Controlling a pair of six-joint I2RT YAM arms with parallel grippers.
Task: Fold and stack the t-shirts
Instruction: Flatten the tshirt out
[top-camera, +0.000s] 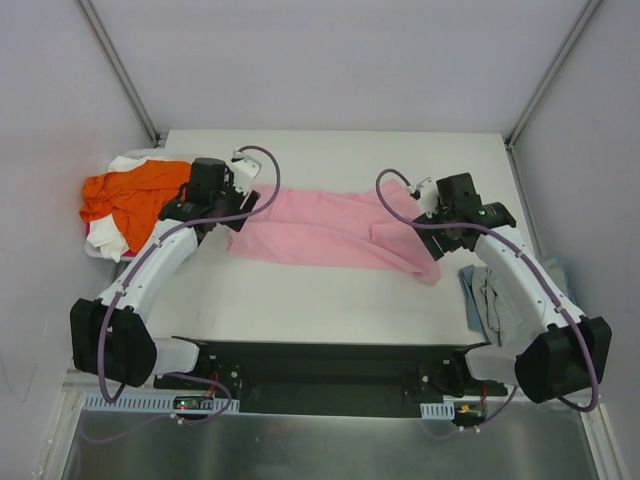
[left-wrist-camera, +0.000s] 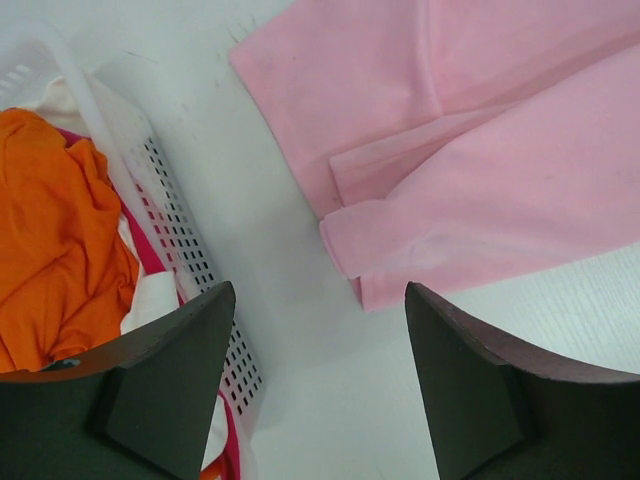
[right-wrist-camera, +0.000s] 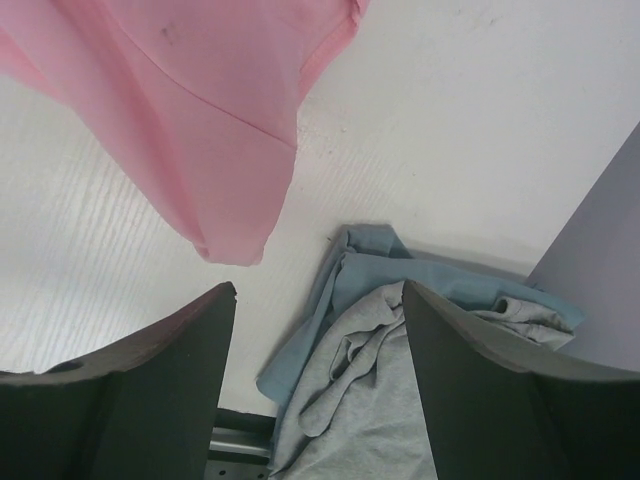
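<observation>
White bench (top-camera: 330, 300) enclosed by pale grey walls. A light pink cotton t-shirt (top-camera: 330, 228) lies across the middle of the bench as a long band, already doubled along its length, with a sleeve edge showing at its left end. The left tool (left-wrist-camera: 318, 310) hovers just off that end and the right tool (right-wrist-camera: 318, 300) just off the opposite end; both stand spread, with nothing between the fingers.

Left of the pink shirt, a white perforated plastic basket (left-wrist-camera: 170, 210) holds a crumpled orange t-shirt (top-camera: 125, 195) over a white garment (top-camera: 108, 238). Right of it, near the bench edge, a grey-blue t-shirt (right-wrist-camera: 365, 275) lies under a pale grey garment (right-wrist-camera: 350, 400).

The step in hand appears to be the crosswise fold of the band. It would go best with each tool pinching through every layer at a corner, both lifting low and evenly, so the soft cotton neither slides apart nor drags into wrinkles.

The number of layers in the pink shirt cannot be told. The right arm covers part of its right end in the top view. The lower basket contents, including a magenta strip, are hidden, and the right-hand pile is cut off.
</observation>
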